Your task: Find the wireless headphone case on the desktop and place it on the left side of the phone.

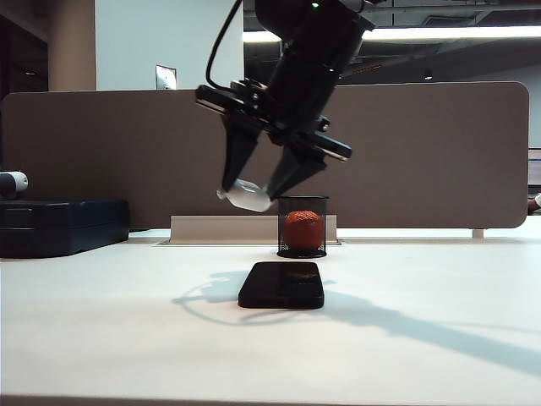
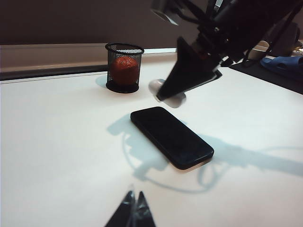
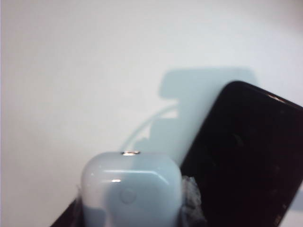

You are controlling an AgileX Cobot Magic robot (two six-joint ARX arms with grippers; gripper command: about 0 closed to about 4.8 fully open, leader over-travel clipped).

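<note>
The white headphone case (image 1: pixel 250 197) hangs in the air between the fingers of my right gripper (image 1: pixel 254 189), which is shut on it above and just left of the phone (image 1: pixel 281 284). The right wrist view shows the case (image 3: pixel 130 191) close up, with the black phone (image 3: pixel 246 156) lying flat on the desktop (image 3: pixel 71 71) below it. From the left wrist view the case (image 2: pixel 166 92) shows behind the phone (image 2: pixel 171 136). My left gripper (image 2: pixel 135 196) is held up well above the near desktop, its fingertips together, holding nothing.
A black mesh cup (image 1: pixel 303 225) with a red-orange ball (image 1: pixel 303 228) inside stands just behind the phone. A dark-blue box (image 1: pixel 61 225) lies at the far left by the partition panel (image 1: pixel 423 152).
</note>
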